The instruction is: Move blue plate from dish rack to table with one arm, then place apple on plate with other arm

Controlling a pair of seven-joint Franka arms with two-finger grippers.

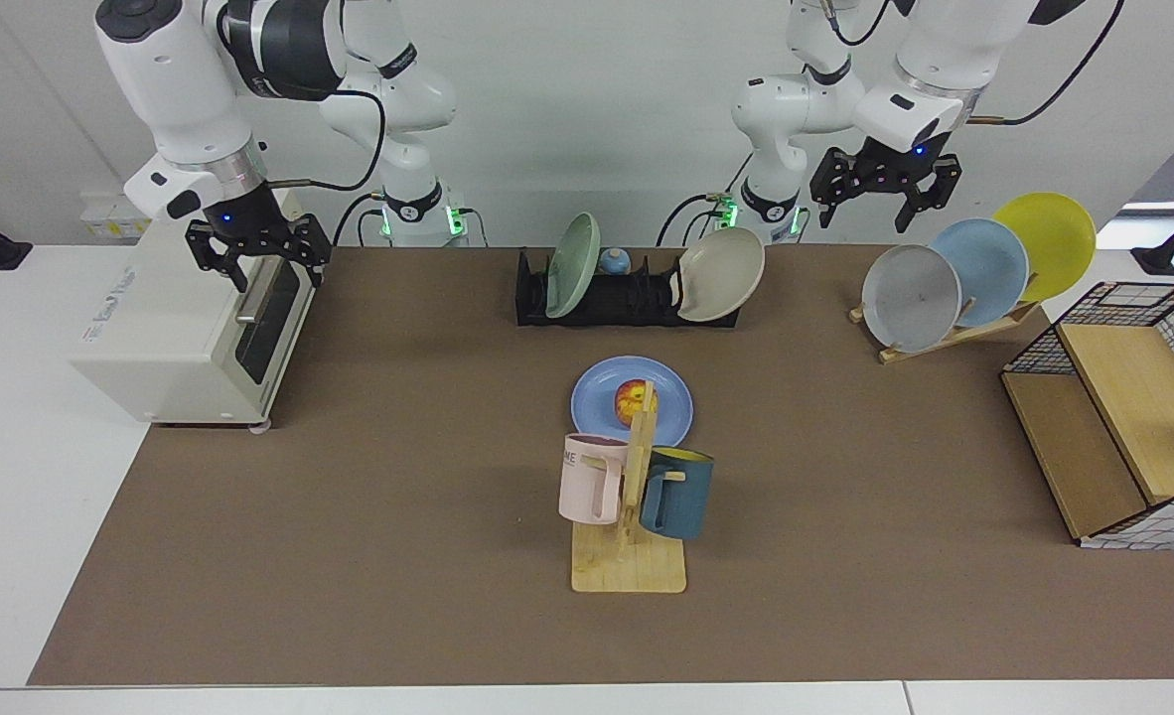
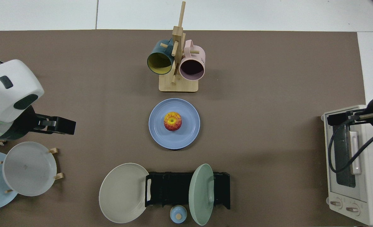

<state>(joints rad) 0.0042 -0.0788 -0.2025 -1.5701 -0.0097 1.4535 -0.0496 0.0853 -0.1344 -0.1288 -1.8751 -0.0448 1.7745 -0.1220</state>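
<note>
Facing view: both open end effectors, left and right, hover raised.

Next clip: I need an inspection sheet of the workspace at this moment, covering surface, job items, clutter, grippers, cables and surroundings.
Surface: table with brown mat, white border.
Job's things: blue plate flat on the mat; apple at its centre; dish rack holds a green plate upright and a beige plate leaning at one end.
Clutter: mug tree with pink and dark blue mugs; wooden rack with grey, pale blue and yellow plates; toaster oven; small blue lidded item by the dish rack.
Grippers: left gripper open, above the wooden rack; right gripper open, over the toaster oven. Neither holds anything.
Cables: black cable hangs across the oven.
Surroundings: wire-and-wood shelf at the mat's edge; white wall behind.
</note>
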